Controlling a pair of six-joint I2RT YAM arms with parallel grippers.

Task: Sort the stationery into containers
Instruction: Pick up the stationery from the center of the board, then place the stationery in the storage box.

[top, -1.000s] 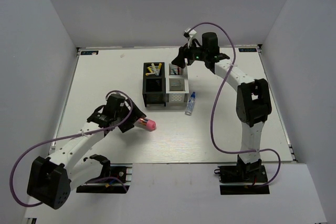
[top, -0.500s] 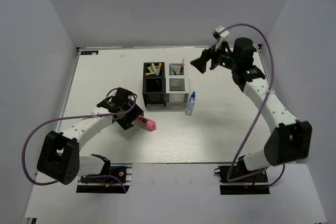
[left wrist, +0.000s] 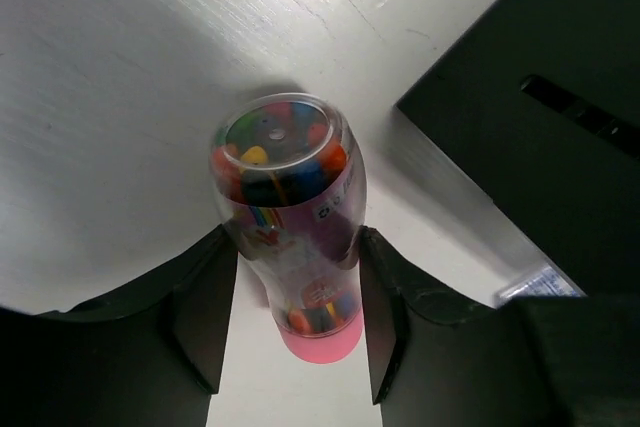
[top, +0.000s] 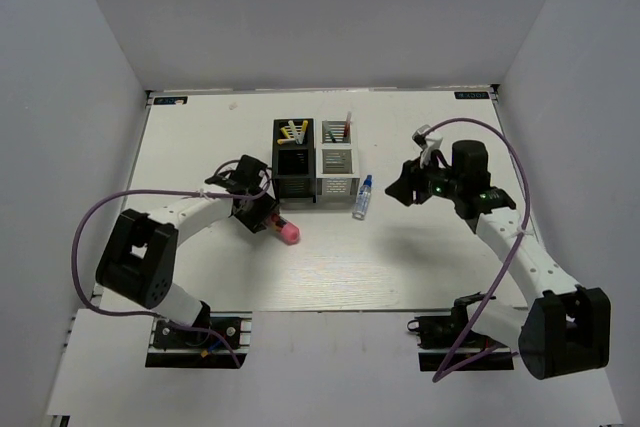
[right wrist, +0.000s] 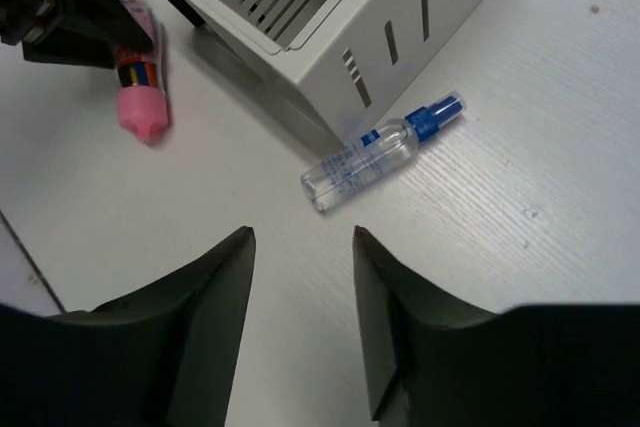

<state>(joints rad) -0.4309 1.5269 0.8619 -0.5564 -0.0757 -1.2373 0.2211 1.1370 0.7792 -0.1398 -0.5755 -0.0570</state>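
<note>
The pink-and-clear cylinder [top: 287,232] [left wrist: 285,197] lies on the table just in front of the black container [top: 293,162] [left wrist: 540,117]. My left gripper [top: 264,211] [left wrist: 297,239] is shut on it, with a finger pressed to each side. The blue-capped bottle [top: 363,197] [right wrist: 380,152] lies beside the silver-white container [top: 338,163] [right wrist: 400,27]. To the right of the bottle hovers my right gripper [top: 405,188] [right wrist: 300,234], open and empty. Yellow pens [top: 293,130] stand in the black container's back cell. Red and green pens [top: 339,129] stand in the white one's.
The two containers stand side by side in the middle of the white table [top: 200,137]. A raised rim runs along the table's back edge [top: 320,92]. Grey walls close in on the left, back and right.
The left gripper has slid toward the containers and closed round the cylinder. The right arm has swung away from above the containers and come down to the right of the bottle.
</note>
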